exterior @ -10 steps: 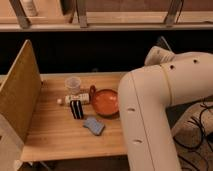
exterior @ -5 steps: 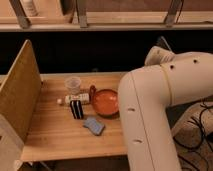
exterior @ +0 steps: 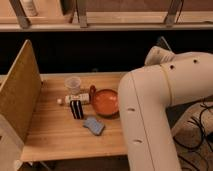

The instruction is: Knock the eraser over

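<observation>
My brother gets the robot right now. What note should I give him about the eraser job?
The gripper is out of view; only the white arm shows, right of the table.
The eraser stands upright mid-table, in front of the lying white bottle, left of the orange bowl.
Done: nothing; the eraser is not knocked over.
Left: bring the gripper to it and tip it.

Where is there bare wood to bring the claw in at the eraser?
Bare wood lies left of the eraser, up to the side board, and along the front edge of the table below the blue pad. Behind and right it is crowded: cup, bottle and bowl sit close around it. The claw is out of view; only the arm shows.
</observation>
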You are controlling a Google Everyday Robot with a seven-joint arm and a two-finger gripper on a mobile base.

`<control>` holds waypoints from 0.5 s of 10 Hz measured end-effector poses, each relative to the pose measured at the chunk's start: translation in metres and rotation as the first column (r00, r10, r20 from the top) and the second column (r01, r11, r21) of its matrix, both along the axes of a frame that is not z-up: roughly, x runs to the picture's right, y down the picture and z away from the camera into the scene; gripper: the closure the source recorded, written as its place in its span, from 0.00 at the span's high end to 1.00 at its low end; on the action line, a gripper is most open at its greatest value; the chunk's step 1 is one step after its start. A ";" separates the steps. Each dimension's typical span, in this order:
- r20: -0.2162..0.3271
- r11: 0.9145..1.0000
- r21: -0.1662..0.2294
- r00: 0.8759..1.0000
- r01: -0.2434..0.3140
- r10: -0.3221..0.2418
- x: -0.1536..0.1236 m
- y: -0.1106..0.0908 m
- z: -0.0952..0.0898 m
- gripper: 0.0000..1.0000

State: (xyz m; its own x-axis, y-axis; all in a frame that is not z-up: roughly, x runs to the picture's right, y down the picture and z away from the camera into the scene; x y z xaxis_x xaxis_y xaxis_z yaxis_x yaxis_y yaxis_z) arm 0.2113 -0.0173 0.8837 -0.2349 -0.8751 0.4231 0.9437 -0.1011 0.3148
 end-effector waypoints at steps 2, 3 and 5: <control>0.000 1.000 0.000 1.000 0.000 0.000 0.000 0.000 0.000 0.77; 0.000 1.000 0.000 1.000 0.000 0.000 0.000 0.000 0.000 0.71; 0.000 1.000 0.000 1.000 0.000 0.000 0.000 0.000 0.000 0.49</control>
